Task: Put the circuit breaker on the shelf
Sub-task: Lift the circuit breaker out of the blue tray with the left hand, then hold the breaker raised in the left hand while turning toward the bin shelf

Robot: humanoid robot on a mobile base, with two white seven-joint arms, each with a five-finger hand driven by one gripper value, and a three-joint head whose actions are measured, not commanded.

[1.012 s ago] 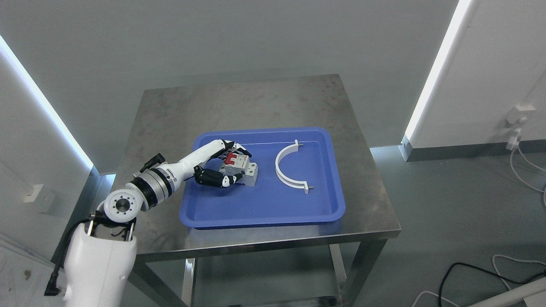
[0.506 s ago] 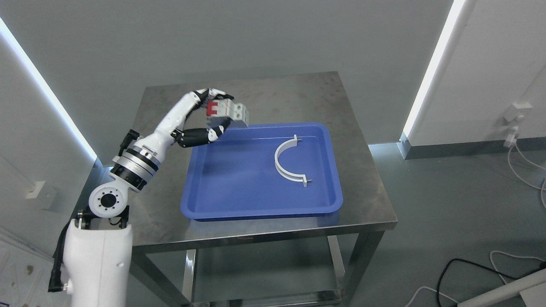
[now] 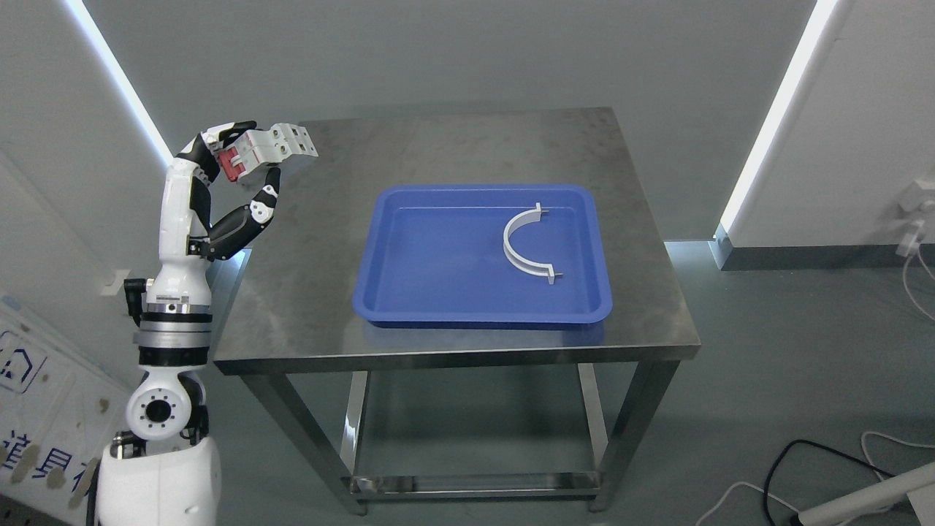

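**Breaker held high at the table's left edge**

You're looking at the left arm rising near-vertical along the pic's left side, white forearm w/ black joints, elbow low at the bottom-left corner. At its top, the left hand [image 3: 232, 169] is gripping the circuit breaker [image 3: 266, 150]: upper fingers [image 3: 219, 137] are curling over the top of the unit at its red end, and the thumb, black w/ a white pad, is pressing up from below against the breaker's underside. So the breaker is sitting pinched between fingers above and thumb beneath, its red part tucked inside the grasp, its grey-white body w/ terminal holes sticking out to the right, past the fingertips, tilted a bit. It's hanging in the air above the table's far-left corner, clear of the surface.

Moving right, you're seeing the steel table [image 3: 307, 292], bare metal on its left part. Approx in the middle, a blue tray [image 3: 387, 292] is lying flat on the top, well apart from the hand. Inside the tray, toward its right half, a white half-ring clamp [image 3: 520, 252] is resting on the tray floor, open side facing right, a small pin at each end.

Further right, past the table edge, there's grey floor, w/ a black cable [image 3: 796, 453] and white cords trailing near the bottom-right corner.
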